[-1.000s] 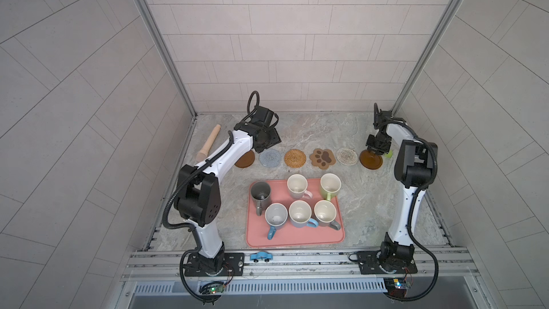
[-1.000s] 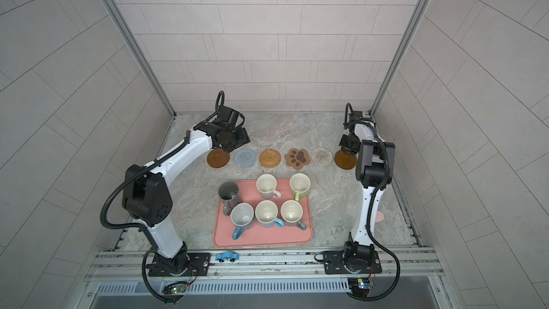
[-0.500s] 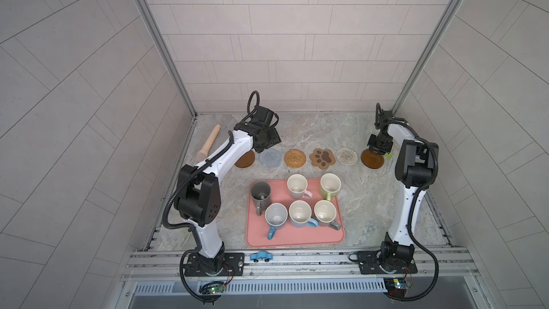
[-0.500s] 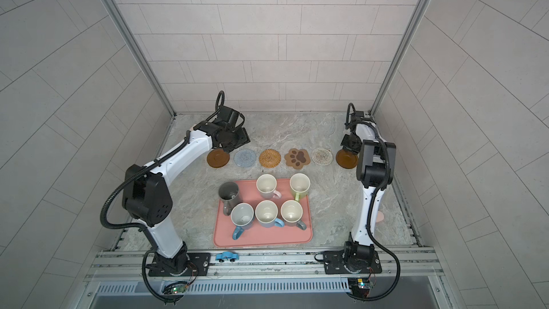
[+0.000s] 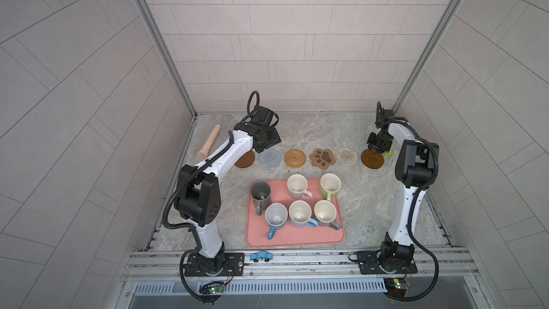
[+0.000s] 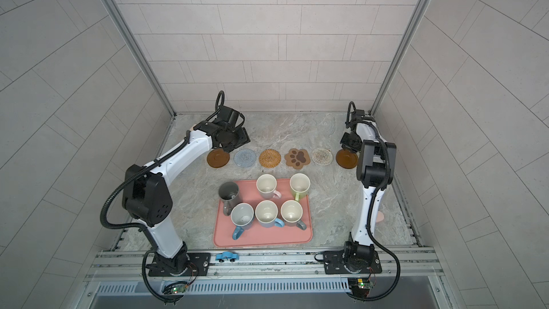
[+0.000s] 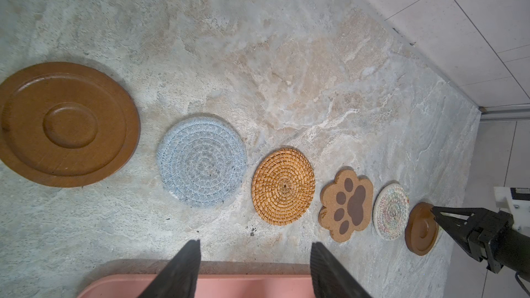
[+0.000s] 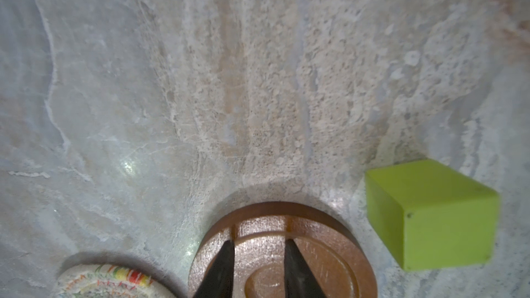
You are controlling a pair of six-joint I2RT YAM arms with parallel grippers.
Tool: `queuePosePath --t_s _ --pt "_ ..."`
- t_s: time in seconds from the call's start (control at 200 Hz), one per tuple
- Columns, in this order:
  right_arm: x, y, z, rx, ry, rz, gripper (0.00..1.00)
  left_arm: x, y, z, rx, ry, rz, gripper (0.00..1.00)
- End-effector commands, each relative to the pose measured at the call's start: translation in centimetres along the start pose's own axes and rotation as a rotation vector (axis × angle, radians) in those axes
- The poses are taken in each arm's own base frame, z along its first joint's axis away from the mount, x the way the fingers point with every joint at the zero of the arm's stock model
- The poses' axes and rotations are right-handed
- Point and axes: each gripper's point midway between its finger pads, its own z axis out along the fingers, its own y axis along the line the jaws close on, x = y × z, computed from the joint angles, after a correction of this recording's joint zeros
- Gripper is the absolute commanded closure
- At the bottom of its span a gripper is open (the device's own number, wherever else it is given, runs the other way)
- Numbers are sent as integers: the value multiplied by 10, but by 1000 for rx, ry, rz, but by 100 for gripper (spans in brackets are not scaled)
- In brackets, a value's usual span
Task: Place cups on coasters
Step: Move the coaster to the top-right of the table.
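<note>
Coasters lie in one row across the marbled stone surface [image 5: 312, 132], and all six are bare: a brown wooden disc [image 5: 245, 160], a grey-blue crochet round [image 5: 270, 158], a tan rattan round [image 5: 295, 158], a brown paw-shaped cork mat [image 5: 322, 158], a cream woven round [image 5: 347, 155] and a second brown wooden disc [image 5: 372, 159]. The left jaws hang above the surface just on the wall side of the first wooden disc and the crochet round. The left wrist view shows them wide apart and holding nothing, with bare stone between them. From them the row runs off toward the right jaws, and the large pink tray [image 5: 297, 239] lies on their other side, toward the arm bases. The right jaws are down at the wall-side rim of the second wooden disc. In the right wrist view they stand a narrow gap apart over its grooved top with nothing clamped between them; whether their tips touch the wood I cannot tell. A small lime-green block [image 8: 430, 219] sits on the surface just beside them, apart from the disc. All six cups stand upright on the tray, well apart from both jaws. Nearer the coasters are a tall dark grey mug [image 5: 260, 194], a pink ceramic mug [image 5: 297, 186] and a green ceramic mug [image 5: 330, 185]. Behind those are a pale grey mug with a blue handle [image 5: 276, 216], a light blue mug [image 5: 300, 214] and a grey mug [image 5: 325, 211].
</note>
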Motion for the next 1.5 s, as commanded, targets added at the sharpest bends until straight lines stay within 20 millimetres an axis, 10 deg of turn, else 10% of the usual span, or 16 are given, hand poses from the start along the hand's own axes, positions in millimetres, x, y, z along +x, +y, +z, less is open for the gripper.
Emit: queuePosePath --t_s 0.0,0.56,1.491 --pt "4 -4 -27 -4 -19 11 67 -11 -11 -16 27 -50 -9 32" --pt "81 -36 -34 20 75 20 64 -7 -10 -13 33 -31 -8 32" --pt "69 -44 -7 11 39 104 64 -7 -8 -17 32 -40 -6 32"
